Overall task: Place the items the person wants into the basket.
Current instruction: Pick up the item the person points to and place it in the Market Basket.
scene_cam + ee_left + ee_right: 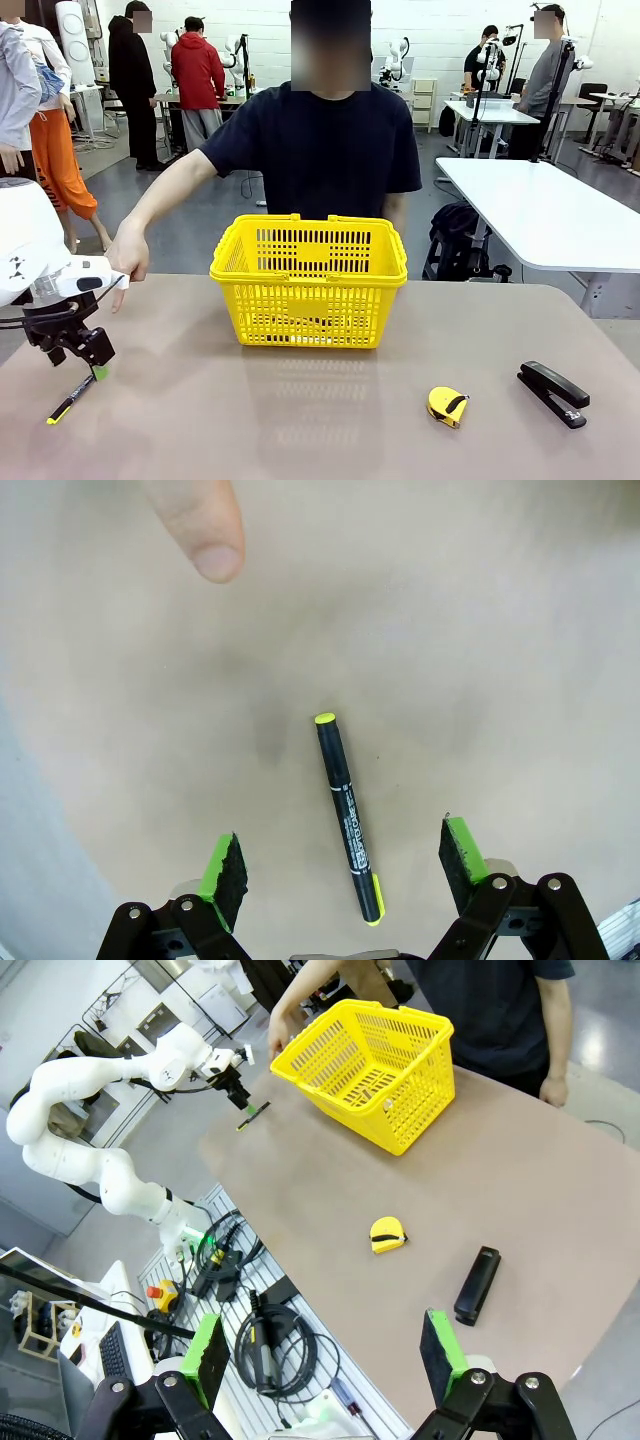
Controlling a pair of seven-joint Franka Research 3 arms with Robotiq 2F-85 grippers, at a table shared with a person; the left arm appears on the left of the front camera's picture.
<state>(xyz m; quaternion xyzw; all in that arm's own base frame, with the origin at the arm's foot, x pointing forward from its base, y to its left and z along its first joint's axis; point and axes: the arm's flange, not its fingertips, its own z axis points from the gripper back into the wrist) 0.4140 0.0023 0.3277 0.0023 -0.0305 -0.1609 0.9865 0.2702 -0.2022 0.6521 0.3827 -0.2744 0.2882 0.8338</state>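
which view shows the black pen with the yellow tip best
The left wrist view: the pen lies whole on the table between the open left gripper, print legible, under a pointing fingertip. The front view shows it small and partly behind that gripper; the right wrist view shows a distant sliver.

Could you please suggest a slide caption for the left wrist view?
Open left pincer hovers over the black pen with yellow tip on the table, the person's fingertip pointing nearby.

bare table all round the pen (347,815); person's finger (200,525) hangs just beyond it, basket (309,282) well apart toward table middle.
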